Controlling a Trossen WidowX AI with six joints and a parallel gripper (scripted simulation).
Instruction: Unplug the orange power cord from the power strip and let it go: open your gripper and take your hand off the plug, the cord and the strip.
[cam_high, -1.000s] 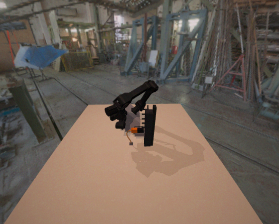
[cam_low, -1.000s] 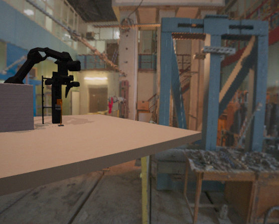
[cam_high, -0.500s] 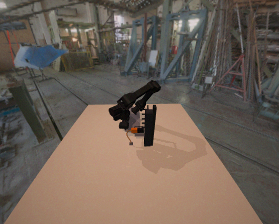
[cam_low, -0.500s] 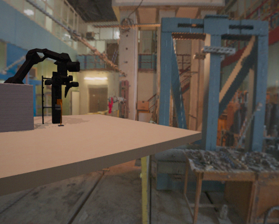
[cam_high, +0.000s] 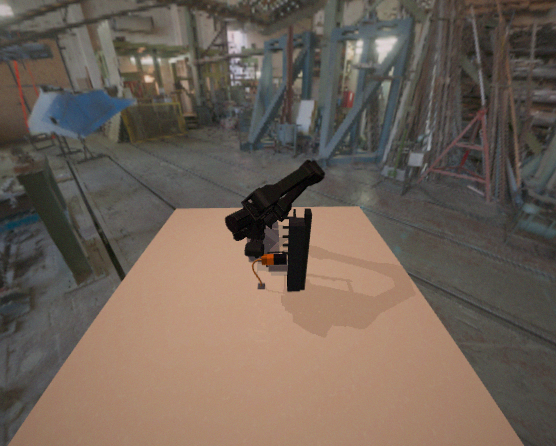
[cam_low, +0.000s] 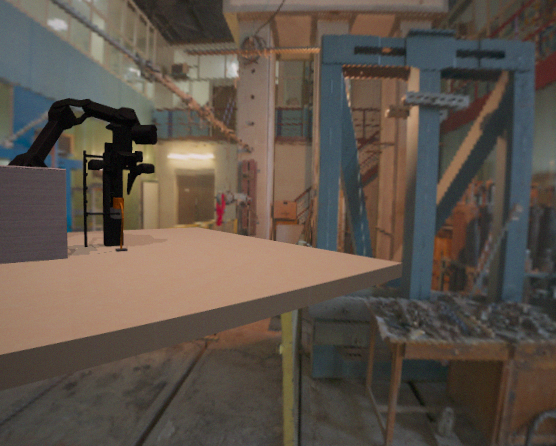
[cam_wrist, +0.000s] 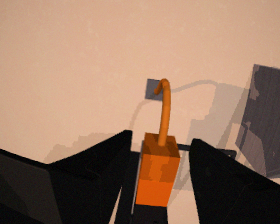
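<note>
The black power strip (cam_high: 298, 255) (cam_low: 111, 232) stands upright on the table. The orange plug (cam_high: 268, 259) (cam_low: 117, 203) (cam_wrist: 157, 170) sticks out from its side low down, with its black front part against the strip. The orange cord (cam_high: 255, 274) (cam_low: 122, 227) (cam_wrist: 165, 112) curves from the plug to a small grey block (cam_high: 261, 286) (cam_low: 121, 249) (cam_wrist: 151, 90) on the table. My gripper (cam_wrist: 161, 142) is partly open and holds nothing. In the wrist view the orange body shows between the two fingers, with a gap on each side. The top view hides most of the fingers.
A grey box (cam_low: 32, 215) (cam_wrist: 265, 125) carries the arm's base. A thin black post (cam_low: 85, 200) stands beside the strip, joined to it by a bar. More short prongs (cam_high: 285, 236) stick out from the strip above the plug. The table (cam_high: 260, 375) (cam_low: 200, 280) lies under everything.
</note>
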